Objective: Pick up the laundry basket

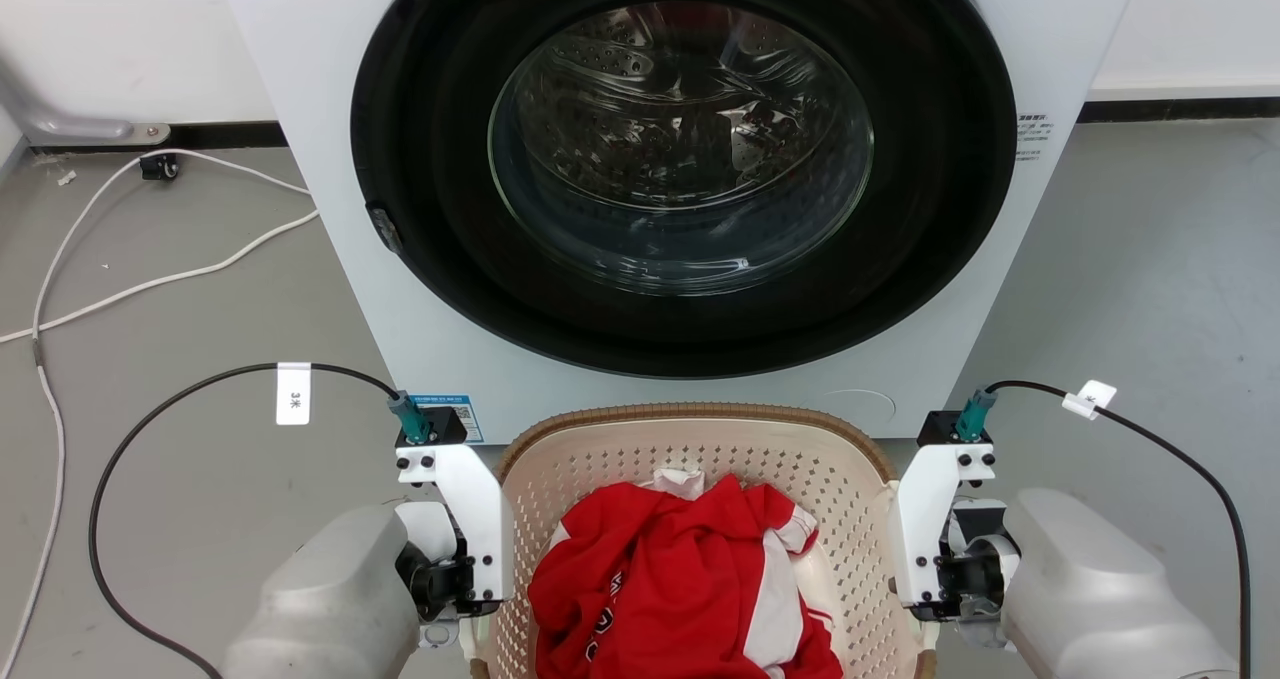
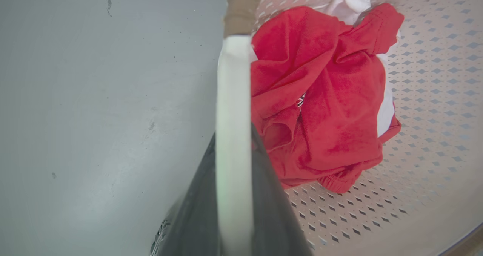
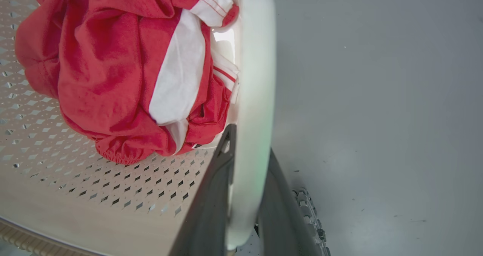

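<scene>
Both pincers point(image 2: 234, 143) point(image 3: 249, 146) seemingly grip laundry basket point(image 1: 620, 459) over grey floor point(image 1: 200, 299), before washer point(image 1: 320, 109).

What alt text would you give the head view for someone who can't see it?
A cream laundry basket holding red and white clothing is just in front of a white front-loading washer on a grey floor. The left gripper and right gripper are at its two sides.

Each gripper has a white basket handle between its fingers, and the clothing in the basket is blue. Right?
No: the clothing is red and white, not blue, as the head view shows. The rest holds: the left gripper and right gripper each have a white handle of the basket between their fingers.
</scene>
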